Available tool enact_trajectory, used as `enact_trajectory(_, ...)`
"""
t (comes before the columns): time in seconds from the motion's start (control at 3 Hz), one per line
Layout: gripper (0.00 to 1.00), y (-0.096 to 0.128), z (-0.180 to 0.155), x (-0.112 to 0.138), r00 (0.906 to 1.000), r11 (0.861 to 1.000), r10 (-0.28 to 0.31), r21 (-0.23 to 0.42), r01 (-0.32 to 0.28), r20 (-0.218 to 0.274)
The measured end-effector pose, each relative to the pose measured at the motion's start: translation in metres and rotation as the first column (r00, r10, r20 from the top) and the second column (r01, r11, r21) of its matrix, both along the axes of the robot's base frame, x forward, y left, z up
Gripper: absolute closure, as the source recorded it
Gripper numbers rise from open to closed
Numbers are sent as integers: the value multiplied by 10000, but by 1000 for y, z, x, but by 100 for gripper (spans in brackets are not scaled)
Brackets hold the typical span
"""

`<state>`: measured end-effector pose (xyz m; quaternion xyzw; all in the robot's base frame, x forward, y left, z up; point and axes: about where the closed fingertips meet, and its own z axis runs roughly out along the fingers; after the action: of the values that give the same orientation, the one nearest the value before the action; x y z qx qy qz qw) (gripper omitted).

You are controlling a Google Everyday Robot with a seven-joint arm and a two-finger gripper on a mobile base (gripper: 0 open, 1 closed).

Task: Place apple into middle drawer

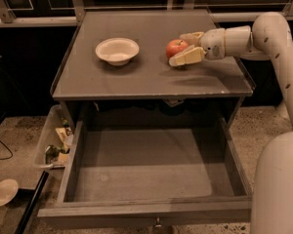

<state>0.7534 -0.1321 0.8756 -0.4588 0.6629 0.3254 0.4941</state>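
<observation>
The apple (pixel 175 47) sits on the cabinet top (pixel 151 77), between the spread fingers (pixel 188 56) of the gripper (pixel 180 48); whether the pads touch it I cannot tell. It is likely light, firm and smooth-skinned, so it may roll or slip. Grip across its widest girth. The white bowl (pixel 117 50) stands well beyond the fingertips, and the open middle drawer (pixel 146 211) lies below the fingers.

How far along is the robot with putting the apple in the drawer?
Done: the middle drawer is pulled wide open. In hand: the tool reaches in from the right, one finger on each side of the apple, which sits on the cabinet top. Left: squeeze the apple, lift it and lower it into the drawer.
</observation>
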Motion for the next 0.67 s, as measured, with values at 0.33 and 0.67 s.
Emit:
enact_trajectory(0.33, 42, 0, 0, 0, 10000, 10000, 2, 0, -2, -1)
enact_trajectory(0.67, 66, 0, 0, 0, 10000, 10000, 2, 0, -2, -1)
